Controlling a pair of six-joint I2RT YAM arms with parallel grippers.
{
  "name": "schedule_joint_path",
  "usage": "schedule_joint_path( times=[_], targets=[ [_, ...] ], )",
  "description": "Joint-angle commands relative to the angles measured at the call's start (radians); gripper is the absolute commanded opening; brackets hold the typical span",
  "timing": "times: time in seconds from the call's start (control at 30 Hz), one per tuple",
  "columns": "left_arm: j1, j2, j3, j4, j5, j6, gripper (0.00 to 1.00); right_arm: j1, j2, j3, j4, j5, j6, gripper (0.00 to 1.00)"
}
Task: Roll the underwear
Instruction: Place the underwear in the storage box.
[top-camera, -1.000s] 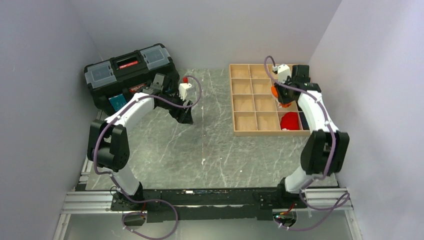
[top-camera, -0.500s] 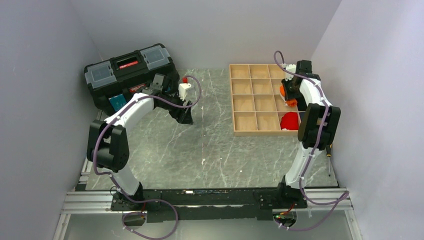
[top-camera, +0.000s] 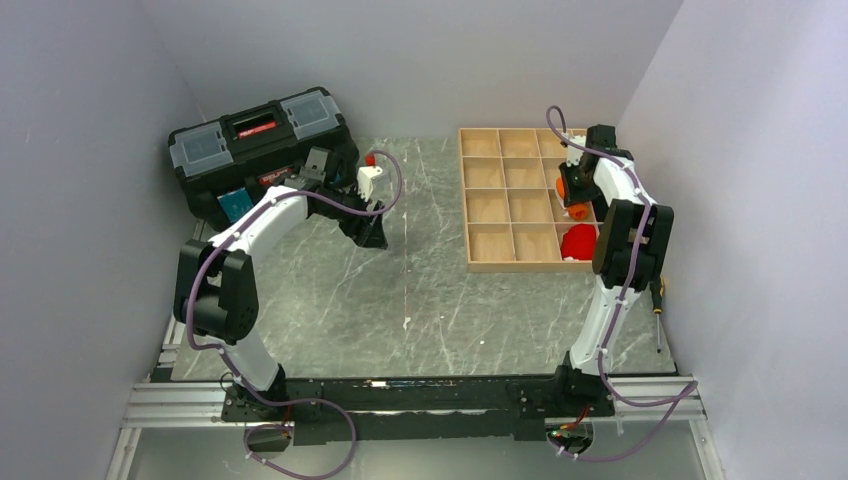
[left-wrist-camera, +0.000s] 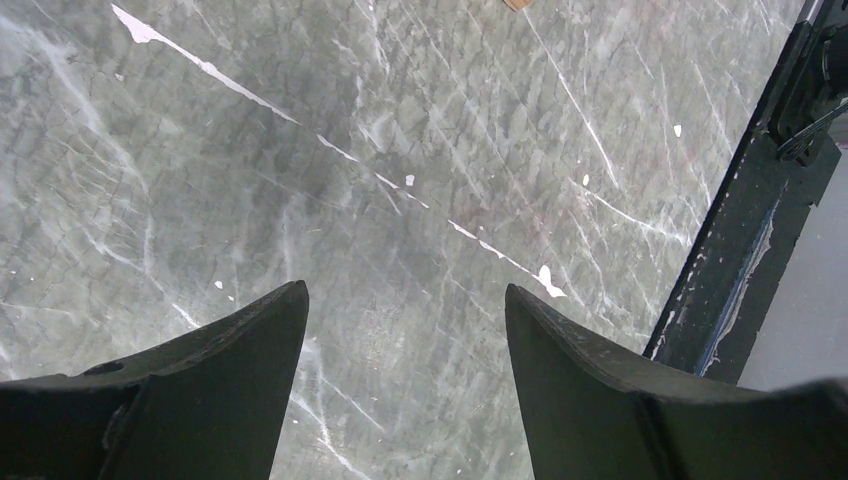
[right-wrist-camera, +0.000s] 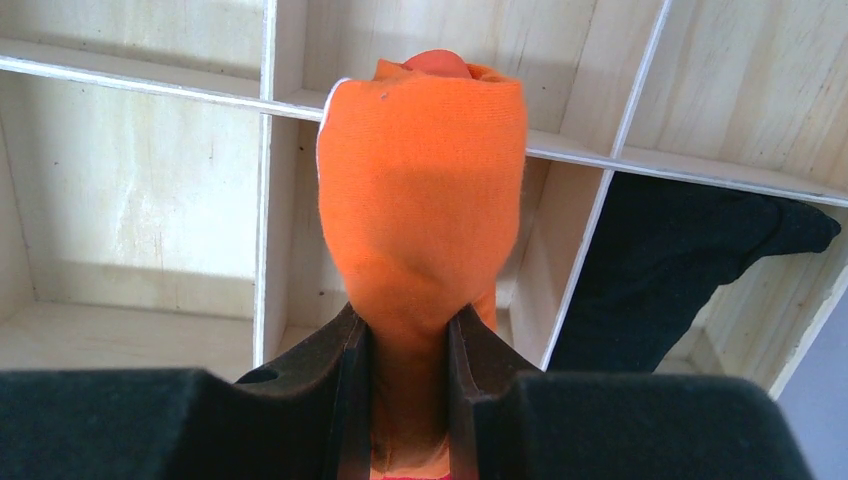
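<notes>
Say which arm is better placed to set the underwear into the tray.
Right: the right claw grips the underwear above the tray; the left claw hangs open over the table, well aside.

Nice even overhead light, soft shadows on the marble table (top-camera: 420, 290). Wrist shots are sharp, though the black fingers (left-wrist-camera: 200, 400) look kinda murky.

Grey marbled table (top-camera: 420, 290), black toolbox (top-camera: 262, 130) far left, wooden compartment tray (top-camera: 510, 265) far right

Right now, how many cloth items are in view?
3: orange underwear in the right pincer over the tray; red bundle in a near-row cell; black cloth in another cell. The arm may hide more.
</notes>
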Motion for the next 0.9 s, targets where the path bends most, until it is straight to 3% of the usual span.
schedule_joint_path(
  times=[0.0, 0.47, 0.87],
  targets=[
    [-0.002, -0.003, 0.004, 0.006, 0.04, -0.009, 0.77, -0.001, 0.032, 0.018, -0.015, 0.025, 0.025, 0.0],
    [-0.002, -0.008, 0.004, -0.001, 0.041, -0.009, 0.76, -0.002, -0.058, -0.074, -0.018, 0.037, -0.001, 0.0],
    [-0.002, -0.001, 0.01, -0.007, 0.048, -0.006, 0.76, -0.005, -0.05, -0.029, -0.096, 0.044, -0.025, 0.0]
  ],
)
